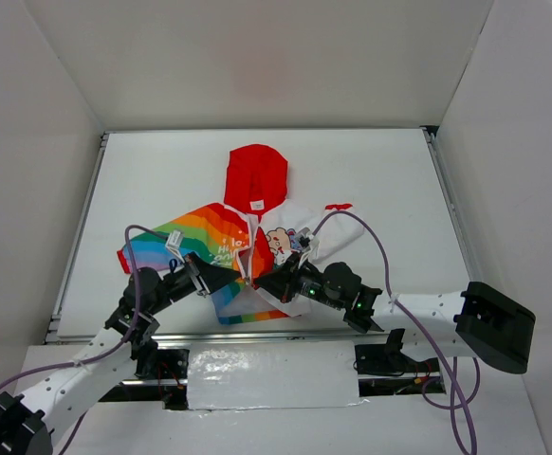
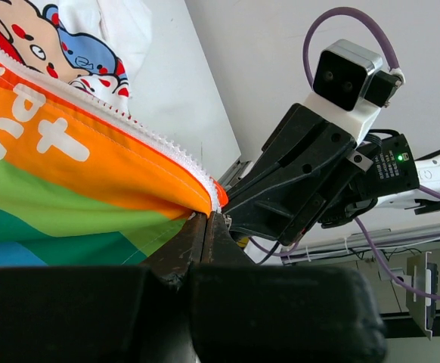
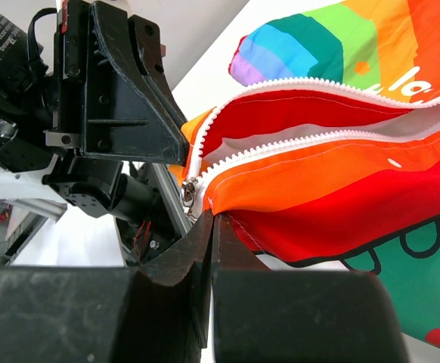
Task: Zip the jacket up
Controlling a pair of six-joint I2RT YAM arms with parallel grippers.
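Jacket (image 1: pixel 257 227) laid flat mid-table (image 1: pixel 162 180), hood pointed away. Zipper (image 3: pixel 295 144) seen undone, slider (image 3: pixel 188 195) parked at bottom. Hem pinched tight beside it by left gripper (image 1: pixel 227 278) and right gripper (image 1: pixel 274 282). Both arms held well above the table, angled inward, tips nearly met.

The jacket (image 1: pixel 257 237) lies on the table (image 1: pixel 162 171) just beyond the arm bases, with its hood (image 1: pixel 255 175) at the far end and its hem (image 1: pixel 248 313) nearest the arms. The left gripper (image 1: pixel 236 278) and the right gripper (image 1: pixel 265 282) meet near the hem's middle, one on either side of the zipper (image 3: pixel 280 147). Each is pinched on a jacket edge, and they are just beside each other
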